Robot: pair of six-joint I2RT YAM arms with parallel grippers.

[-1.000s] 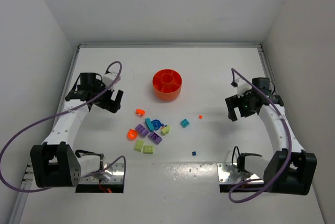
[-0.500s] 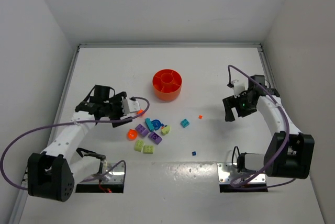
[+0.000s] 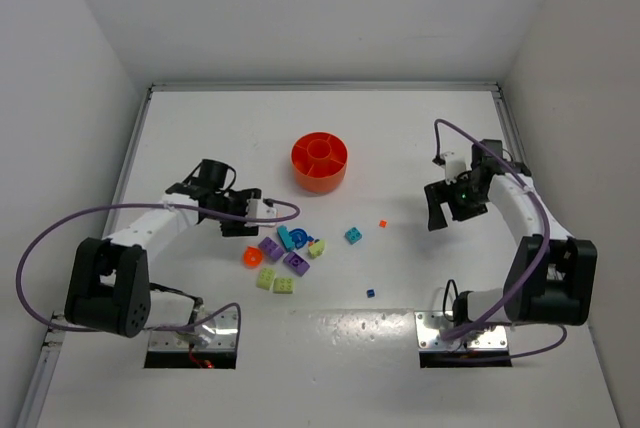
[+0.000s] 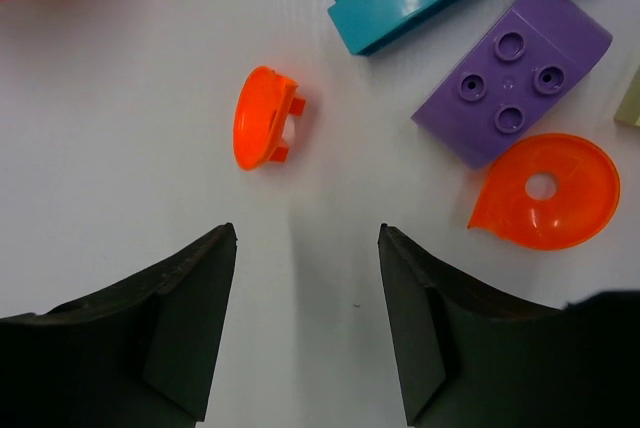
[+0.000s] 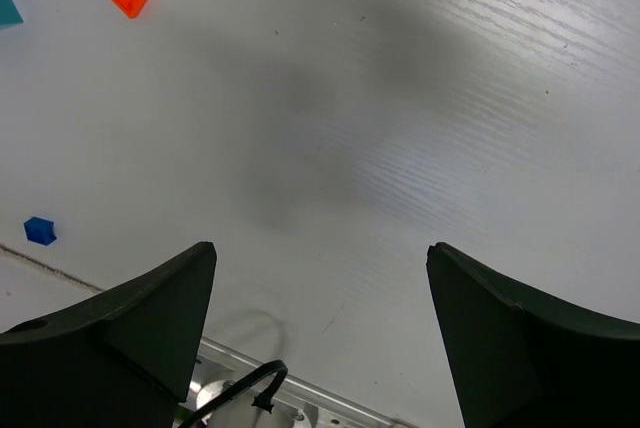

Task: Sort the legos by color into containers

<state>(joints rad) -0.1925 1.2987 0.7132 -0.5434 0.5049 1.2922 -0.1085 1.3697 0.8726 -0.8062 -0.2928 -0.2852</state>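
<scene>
Gaping empty, left fingers (image 4: 180,318) face an orange lego (image 4: 265,131); right fingers (image 5: 150,318) gape over table (image 5: 400,148).

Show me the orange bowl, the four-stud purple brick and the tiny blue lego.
orange bowl (image 3: 318,183), top external view, front outer wall.
purple brick (image 4: 512,70), left wrist view, studded top face.
tiny blue lego (image 5: 39,230), right wrist view, its centre.

No text, label, brand, number or sign can be read in any view; the bricks' studs look plain.
</scene>
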